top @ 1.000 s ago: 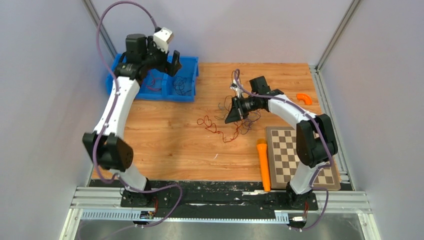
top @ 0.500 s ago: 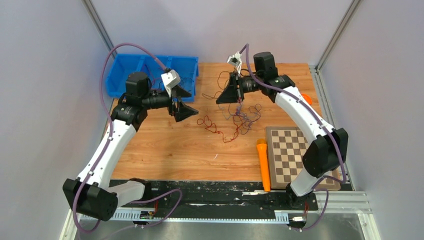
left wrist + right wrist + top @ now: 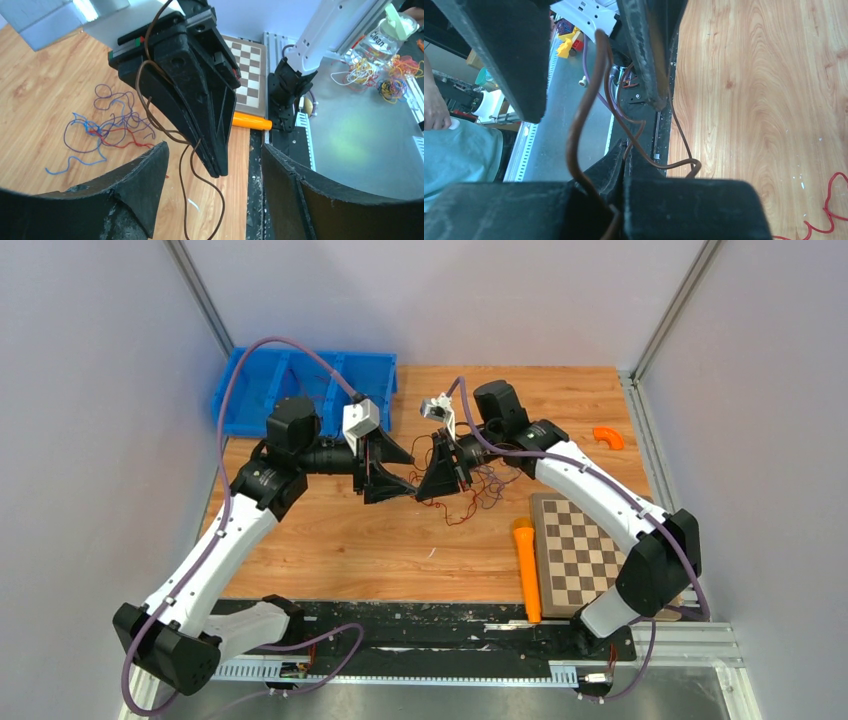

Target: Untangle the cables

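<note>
The cables lie as a loose tangle [image 3: 487,483] of thin red, blue and dark wires on the wooden table, also seen in the left wrist view [image 3: 107,129]. My right gripper [image 3: 427,483] is shut on a thin brown wire [image 3: 580,112] and holds it above the table; the wire hangs in loops from the closed jaws [image 3: 189,165]. My left gripper [image 3: 406,472] is open. Its two fingers [image 3: 145,182] stand on either side of the right gripper's closed tips [image 3: 220,167] without touching the wire. A red wire end [image 3: 824,212] lies on the table.
A blue bin [image 3: 300,390] stands at the back left. A chessboard [image 3: 590,540] lies at the front right with an orange cylinder [image 3: 526,570] along its left edge. An orange curved piece [image 3: 607,437] lies at the right edge.
My left arm swung from the blue bin to the table's middle. My right gripper lifted the brown wire, then moved left until its tips came between the open left fingers.
</note>
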{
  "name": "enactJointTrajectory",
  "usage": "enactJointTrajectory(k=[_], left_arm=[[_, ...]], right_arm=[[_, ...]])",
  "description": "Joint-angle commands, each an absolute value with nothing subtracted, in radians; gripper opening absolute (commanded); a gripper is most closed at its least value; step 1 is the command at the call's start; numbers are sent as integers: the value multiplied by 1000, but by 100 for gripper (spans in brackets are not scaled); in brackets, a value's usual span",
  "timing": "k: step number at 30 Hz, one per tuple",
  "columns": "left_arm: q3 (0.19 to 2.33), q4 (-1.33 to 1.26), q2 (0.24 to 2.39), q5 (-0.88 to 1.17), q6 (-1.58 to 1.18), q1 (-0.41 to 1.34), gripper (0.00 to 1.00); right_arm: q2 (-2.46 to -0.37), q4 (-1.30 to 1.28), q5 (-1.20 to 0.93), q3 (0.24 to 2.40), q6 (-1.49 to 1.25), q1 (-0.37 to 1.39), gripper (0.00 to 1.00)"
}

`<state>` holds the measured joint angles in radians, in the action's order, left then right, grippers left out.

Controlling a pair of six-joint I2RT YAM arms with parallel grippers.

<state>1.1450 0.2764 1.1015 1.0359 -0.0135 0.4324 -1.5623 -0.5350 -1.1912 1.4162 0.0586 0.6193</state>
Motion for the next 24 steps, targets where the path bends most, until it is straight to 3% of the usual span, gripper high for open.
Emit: enactJointTrajectory(k=[1, 16, 21, 24], left_arm=[[1130, 299, 1078, 1041, 34, 455, 74], [1102, 368, 1094, 1000, 126, 489, 41], [1094, 382, 1091, 1015, 146, 489, 26], [1096, 365, 1090, 1015, 137, 488, 12]], right_arm=[[-1517, -510, -1232, 1405, 105, 648, 0], [-1512, -510, -1241, 1417, 106, 678, 0], [-1508, -510, -1241, 1414, 106, 679, 0], [-1506, -510, -1244, 1410, 106, 679, 0]])
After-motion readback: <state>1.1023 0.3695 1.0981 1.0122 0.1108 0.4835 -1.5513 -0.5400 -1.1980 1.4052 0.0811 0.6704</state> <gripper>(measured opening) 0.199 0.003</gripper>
